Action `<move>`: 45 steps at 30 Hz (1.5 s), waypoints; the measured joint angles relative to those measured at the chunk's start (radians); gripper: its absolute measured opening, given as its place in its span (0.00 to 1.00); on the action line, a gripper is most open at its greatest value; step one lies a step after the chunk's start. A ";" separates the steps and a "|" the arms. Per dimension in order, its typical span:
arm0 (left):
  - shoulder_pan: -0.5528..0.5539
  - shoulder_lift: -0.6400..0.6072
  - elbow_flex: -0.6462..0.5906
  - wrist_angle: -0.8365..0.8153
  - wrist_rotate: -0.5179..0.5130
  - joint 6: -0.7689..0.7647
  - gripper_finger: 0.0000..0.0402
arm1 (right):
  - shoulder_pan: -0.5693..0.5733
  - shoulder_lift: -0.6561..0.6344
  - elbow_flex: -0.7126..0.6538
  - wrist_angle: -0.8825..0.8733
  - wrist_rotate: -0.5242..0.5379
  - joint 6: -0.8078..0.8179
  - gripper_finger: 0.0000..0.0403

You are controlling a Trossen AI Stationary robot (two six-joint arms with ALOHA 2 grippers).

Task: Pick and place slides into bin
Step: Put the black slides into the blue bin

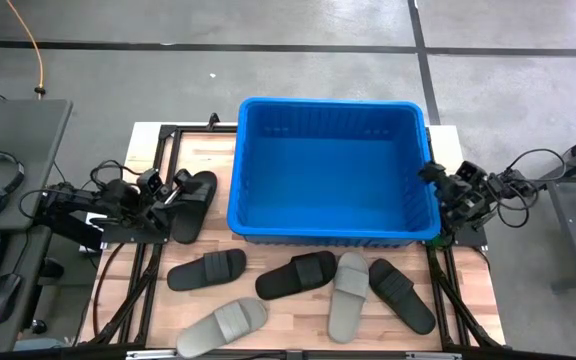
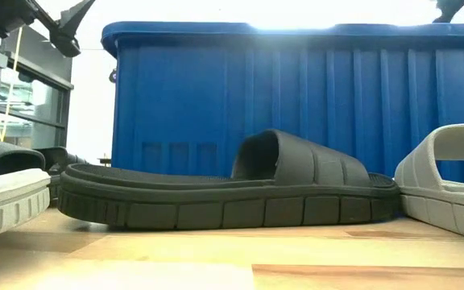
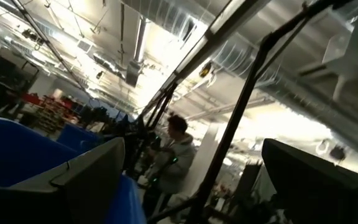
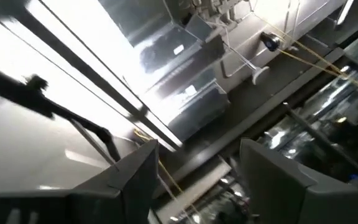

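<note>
You are looking down on a wooden table (image 1: pixel 308 318) with the large bright blue rectangular plastic bin (image 1: pixel 333 170) sitting across its far half, nothing showing inside it; six foam slides are lying outside it. One black slide (image 1: pixel 192 204) is resting just off the bin's left wall, close beside the left gripper (image 1: pixel 168 193); a second black slide (image 1: pixel 206 270) is lying in front of that; a light grey slide (image 1: pixel 223 325) is sitting near the front edge. In front of the bin's near wall a third black slide (image 1: pixel 296 275), a second light grey slide (image 1: pixel 349 294) and a fourth black slide (image 1: pixel 401 294) are crowding side by side. Your left gripper is hovering with its fingers (image 3: pixel 86 180) spread wide and nothing between them; your right gripper (image 1: pixel 434 190) is waiting at the bin's right rim, its fingers (image 4: pixel 129 174) also standing apart and gripping nothing; both wrist cameras are pointing up at the ceiling.
</note>
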State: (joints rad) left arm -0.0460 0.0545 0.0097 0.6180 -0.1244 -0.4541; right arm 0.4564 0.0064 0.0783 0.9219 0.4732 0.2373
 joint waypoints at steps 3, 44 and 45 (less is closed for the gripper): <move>0.000 0.000 0.000 0.051 0.000 0.001 0.91 | 0.000 0.000 0.051 -0.052 -0.001 0.006 0.54; 0.000 0.390 0.825 -0.874 -0.200 -0.068 0.70 | 0.000 0.561 0.838 -1.029 0.069 0.235 0.52; 0.000 0.425 0.881 -0.945 -0.200 -0.065 0.64 | 0.000 0.574 0.847 -1.053 0.066 0.245 0.52</move>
State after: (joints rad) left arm -0.0460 0.4792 0.8904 -0.3265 -0.3241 -0.5195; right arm 0.4569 0.5801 0.9252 -0.1315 0.5395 0.4819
